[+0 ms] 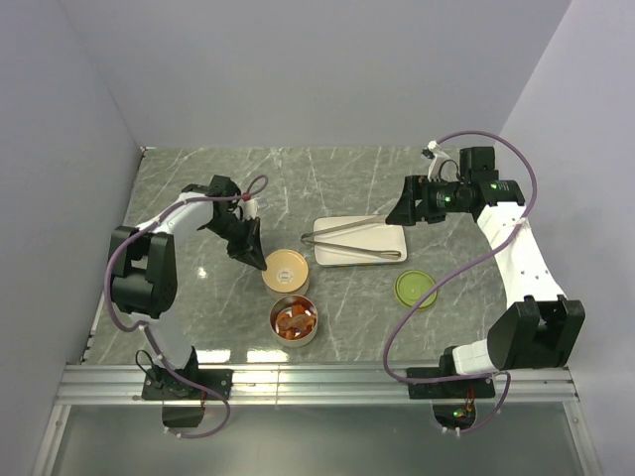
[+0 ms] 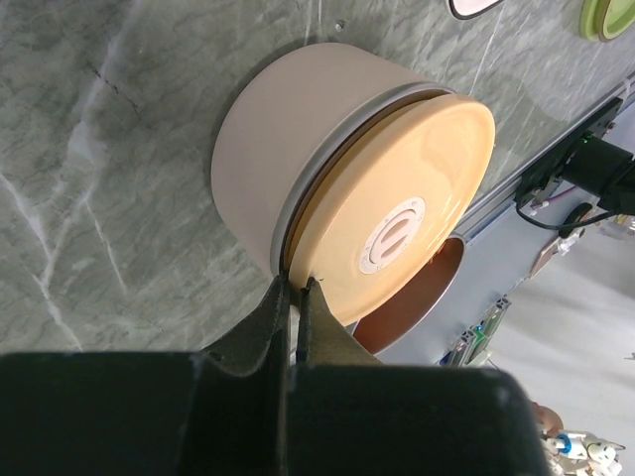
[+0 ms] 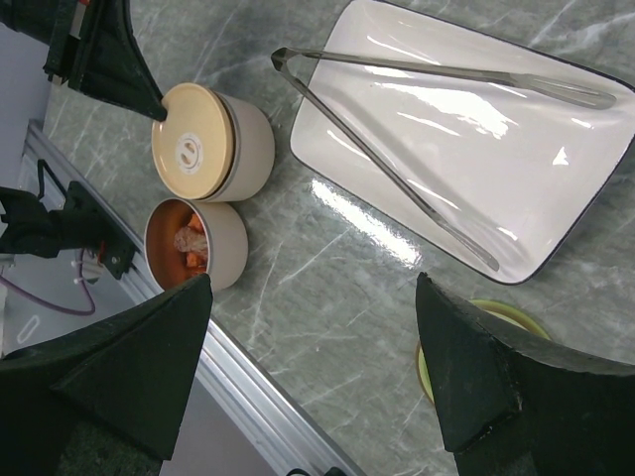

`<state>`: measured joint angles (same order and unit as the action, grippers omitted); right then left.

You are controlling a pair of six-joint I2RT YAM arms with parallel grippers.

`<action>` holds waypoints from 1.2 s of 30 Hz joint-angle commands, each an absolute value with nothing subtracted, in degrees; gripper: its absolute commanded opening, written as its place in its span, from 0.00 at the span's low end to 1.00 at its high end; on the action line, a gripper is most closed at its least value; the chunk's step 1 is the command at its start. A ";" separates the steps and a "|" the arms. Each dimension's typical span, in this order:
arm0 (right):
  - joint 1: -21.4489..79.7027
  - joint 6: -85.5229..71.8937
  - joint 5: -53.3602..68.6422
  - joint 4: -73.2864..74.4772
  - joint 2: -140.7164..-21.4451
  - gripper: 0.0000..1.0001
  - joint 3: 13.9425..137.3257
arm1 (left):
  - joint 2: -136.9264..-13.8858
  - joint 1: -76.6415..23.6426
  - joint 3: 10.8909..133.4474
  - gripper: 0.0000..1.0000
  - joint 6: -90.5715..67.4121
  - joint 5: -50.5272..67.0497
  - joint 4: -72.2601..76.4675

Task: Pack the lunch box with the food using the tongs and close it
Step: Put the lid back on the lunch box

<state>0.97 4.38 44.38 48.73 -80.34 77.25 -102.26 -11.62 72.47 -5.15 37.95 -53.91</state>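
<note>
Food point(image 1: 294, 319) is packed in the open tin point(image 1: 275, 331), at 6 o'clock of the tan lid point(image 2: 407, 198). My left claw point(image 2: 295, 297), pinched together, touches that lid's rim. Tongs point(image 3: 387, 162) lie on the plate point(image 1: 392, 238), and my right claw point(image 3: 313, 297) hangs spread and empty above. The green lid point(image 1: 415, 289), at 3 o'clock on the tabletop point(image 1: 198, 297), isn't fitted yet.

Top external looks down from high behind the near edge over the whole worktop point(image 1: 327, 178). Left wrist sits close beside the tan-lidded container point(image 2: 288, 129), side-on. Right wrist looks down from farther off, sharing that container and the white plate point(image 3: 516, 169) with the overhead.
</note>
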 commanded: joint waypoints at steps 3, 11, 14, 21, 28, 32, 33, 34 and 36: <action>0.97 4.75 45.35 47.20 -78.84 0.90 77.08 | -100.28 -12.39 73.47 0.01 -4.48 36.66 -54.58; 0.97 4.92 45.18 47.46 -79.01 0.90 77.26 | -102.74 -13.71 74.88 0.14 -3.96 36.47 -55.46; 0.97 5.01 45.44 47.72 -79.36 0.90 77.61 | -102.92 -14.15 74.88 0.19 -3.87 35.60 -55.55; 0.97 4.92 45.88 47.90 -79.54 0.90 77.70 | -100.81 -14.15 76.28 0.33 -2.73 33.84 -56.42; 0.97 5.10 46.32 48.16 -79.28 0.90 77.78 | -94.67 -14.15 79.71 0.58 1.21 32.79 -55.91; 0.97 5.19 46.32 47.99 -79.10 0.90 77.52 | -90.27 -14.68 81.21 0.58 5.09 29.45 -53.62; 0.97 5.19 46.32 47.99 -79.10 0.89 77.43 | -88.52 -15.90 81.65 0.57 7.19 28.40 -53.09; 0.97 5.19 46.23 47.90 -79.01 0.89 77.34 | -87.90 -16.87 81.82 0.57 8.42 27.52 -52.56; 0.97 5.19 46.23 47.90 -78.93 0.89 77.26 | -86.14 -20.81 81.04 0.56 11.23 24.19 -51.86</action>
<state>0.97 4.40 45.54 48.73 -80.34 77.25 -89.78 -16.32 79.75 4.99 28.49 -53.98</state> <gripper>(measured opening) 0.896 0.567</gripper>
